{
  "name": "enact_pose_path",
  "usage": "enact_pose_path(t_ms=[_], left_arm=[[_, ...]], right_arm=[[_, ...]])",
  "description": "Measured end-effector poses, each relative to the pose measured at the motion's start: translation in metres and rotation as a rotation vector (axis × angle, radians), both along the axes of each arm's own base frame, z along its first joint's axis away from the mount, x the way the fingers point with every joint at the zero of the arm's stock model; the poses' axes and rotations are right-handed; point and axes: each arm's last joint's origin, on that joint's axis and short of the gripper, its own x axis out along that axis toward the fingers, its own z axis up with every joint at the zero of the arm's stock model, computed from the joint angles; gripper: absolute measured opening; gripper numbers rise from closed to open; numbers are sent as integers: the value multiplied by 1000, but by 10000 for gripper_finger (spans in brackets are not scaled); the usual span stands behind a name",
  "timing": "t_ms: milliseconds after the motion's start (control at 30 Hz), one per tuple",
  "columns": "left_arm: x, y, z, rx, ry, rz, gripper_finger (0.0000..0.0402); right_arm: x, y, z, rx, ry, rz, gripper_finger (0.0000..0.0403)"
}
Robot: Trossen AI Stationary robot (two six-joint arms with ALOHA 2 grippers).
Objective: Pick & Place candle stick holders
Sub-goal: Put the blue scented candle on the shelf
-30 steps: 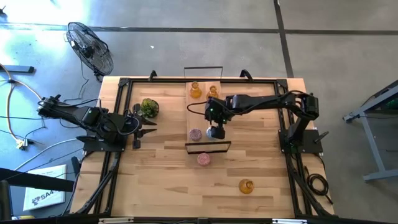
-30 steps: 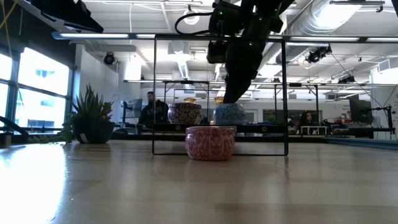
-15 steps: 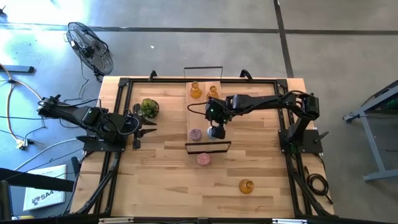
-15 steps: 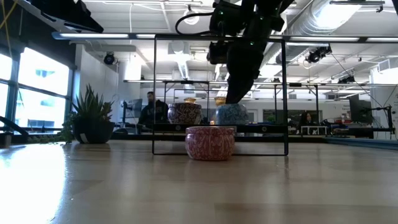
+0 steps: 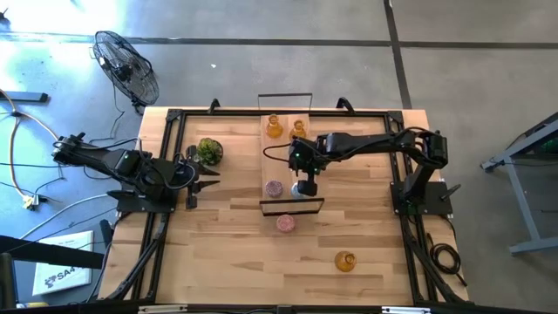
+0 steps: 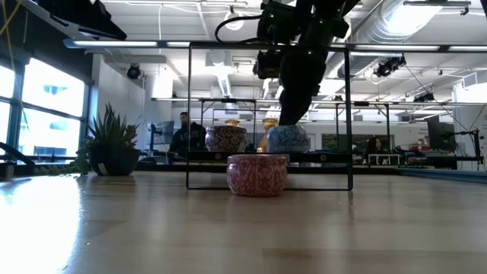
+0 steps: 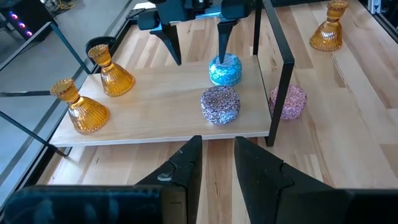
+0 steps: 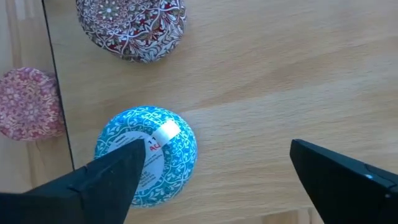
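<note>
six candle stick holders show in the high view: three amber ones, two pink-patterned low round ones and one light-blue one. two amber holders (image 5: 275, 127) (image 5: 299, 129) stand side by side at the far end of a pale raised board (image 5: 281, 166) framed by thin black rods. on the board's near end sit one pink holder (image 5: 274, 187) and, just beside it, the light-blue holder (image 7: 224, 70). the second pink holder (image 5: 286, 223) stands on the desk (image 5: 227, 253) just off the board's near edge, outside the frame rod. the third amber holder (image 5: 345, 261) stands alone near the desk's front, well apart from the rest, with bare wood around it.

the right gripper (image 7: 198, 38) hangs over the board above the light-blue holder, released, its fingers spread wide; one finger tip is at the holder's top, the other out to its side over bare board.

the left gripper (image 5: 204, 174) waits at the desk's left edge near a green potted plant (image 5: 208, 150), fingers slightly parted and grasping nothing.
</note>
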Motion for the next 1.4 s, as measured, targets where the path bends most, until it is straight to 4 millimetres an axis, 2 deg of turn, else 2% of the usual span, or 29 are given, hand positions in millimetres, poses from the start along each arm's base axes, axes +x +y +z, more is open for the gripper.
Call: enact_pose_path(t_ms=[400,533,700,900,1133,1400], left_arm=[[0,0,0,0,0,0,92],[0,0,0,-1,0,0,92],[0,0,0,0,-1,-1,92],[0,0,0,0,-1,0,92],[0,0,0,-1,-1,0,92],[0,0,0,0,0,0,92]], right_arm=[[-1,-1,7,-32,-10,-3,400],[-6,0,26,-97,-81,-23,400],[-12,15,45,-143,-130,-42,400],[-11,38,42,-91,-109,-11,400],[-12,53,40,-117,-93,-85,400],[-12,58,39,-91,-90,-128,400]])
